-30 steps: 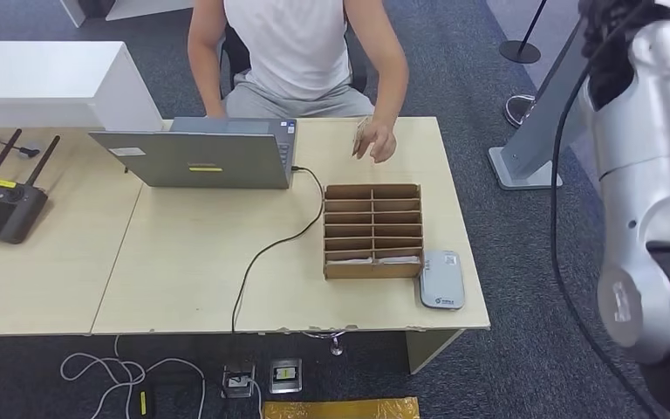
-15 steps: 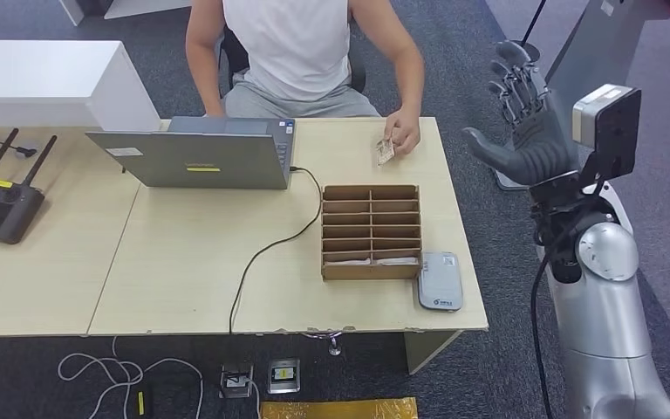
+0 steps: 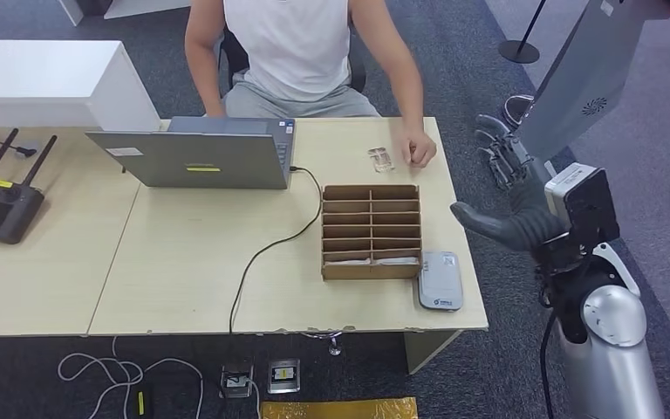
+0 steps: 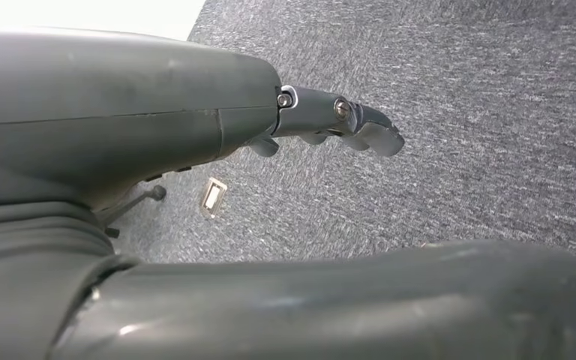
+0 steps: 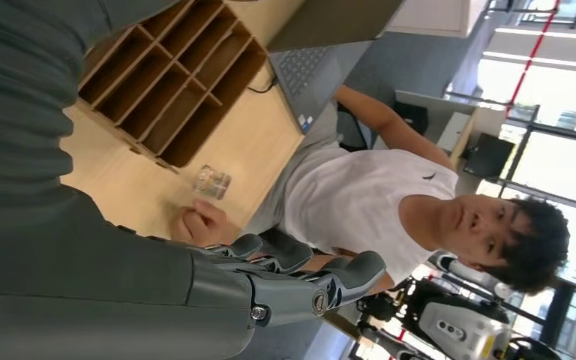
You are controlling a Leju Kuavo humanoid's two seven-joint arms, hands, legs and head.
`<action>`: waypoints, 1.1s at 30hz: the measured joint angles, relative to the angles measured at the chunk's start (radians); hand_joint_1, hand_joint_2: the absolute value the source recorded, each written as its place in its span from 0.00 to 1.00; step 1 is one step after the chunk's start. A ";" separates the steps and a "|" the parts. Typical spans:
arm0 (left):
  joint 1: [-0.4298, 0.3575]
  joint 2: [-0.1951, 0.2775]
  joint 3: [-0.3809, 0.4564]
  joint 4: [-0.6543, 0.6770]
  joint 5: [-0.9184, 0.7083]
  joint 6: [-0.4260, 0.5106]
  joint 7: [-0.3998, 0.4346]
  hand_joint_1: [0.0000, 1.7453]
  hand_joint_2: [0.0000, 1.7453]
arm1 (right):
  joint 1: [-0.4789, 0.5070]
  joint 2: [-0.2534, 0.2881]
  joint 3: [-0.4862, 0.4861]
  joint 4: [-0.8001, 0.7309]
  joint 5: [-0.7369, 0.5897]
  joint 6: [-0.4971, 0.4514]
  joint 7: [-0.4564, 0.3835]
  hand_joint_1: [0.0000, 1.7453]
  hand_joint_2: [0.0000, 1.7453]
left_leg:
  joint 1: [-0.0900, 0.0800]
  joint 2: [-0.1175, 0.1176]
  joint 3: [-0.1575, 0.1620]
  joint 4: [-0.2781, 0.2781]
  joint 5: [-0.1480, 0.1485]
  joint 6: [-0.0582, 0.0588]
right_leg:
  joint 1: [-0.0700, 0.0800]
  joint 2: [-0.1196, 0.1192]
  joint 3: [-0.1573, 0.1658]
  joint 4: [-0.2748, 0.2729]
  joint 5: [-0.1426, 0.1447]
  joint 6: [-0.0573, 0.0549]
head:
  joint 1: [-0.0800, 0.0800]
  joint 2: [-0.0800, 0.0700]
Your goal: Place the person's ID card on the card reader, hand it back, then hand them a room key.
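The ID card (image 3: 381, 158), small and pale in a clear glossy sleeve, lies flat on the tabletop (image 3: 183, 253) near its far edge, just beside the person's hand (image 3: 420, 150) and just beyond the box (image 3: 372, 230). The card reader (image 3: 440, 279), a flat grey slab with rounded corners, lies at the near right corner, touching the box's side. Two pale cards lie in the box's nearest compartments.
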 joint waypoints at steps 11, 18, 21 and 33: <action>-0.001 -0.013 0.000 0.000 -0.009 0.000 0.004 0.00 0.00 | 0.107 -0.004 0.024 -0.004 0.163 0.021 0.000 0.00 1.00 | 0.000 0.000 -0.001 0.000 0.000 0.000 | 0.000 0.000 0.000 0.000 0.000 0.000 | 0.000 0.000; -0.001 -0.014 0.000 0.001 -0.016 0.000 0.004 0.00 0.00 | 0.140 -0.004 0.034 -0.004 0.216 0.020 0.008 0.00 1.00 | 0.000 0.000 -0.001 0.000 0.000 0.000 | 0.000 0.000 0.000 0.000 0.000 0.000 | 0.000 0.000; -0.001 -0.015 0.000 0.001 -0.019 0.000 0.004 0.00 0.00 | 0.150 -0.007 0.042 -0.004 0.279 0.017 0.013 0.00 1.00 | 0.000 0.000 -0.001 0.000 0.000 0.000 | 0.000 0.000 0.000 0.000 0.000 0.000 | 0.000 0.000; -0.004 -0.019 0.000 0.001 -0.048 -0.006 0.001 0.00 0.00 | 0.190 -0.026 0.115 0.028 0.772 -0.130 0.026 0.00 1.00 | 0.000 0.000 -0.002 0.000 0.000 0.000 | 0.000 0.000 -0.001 0.000 0.000 0.000 | 0.000 0.000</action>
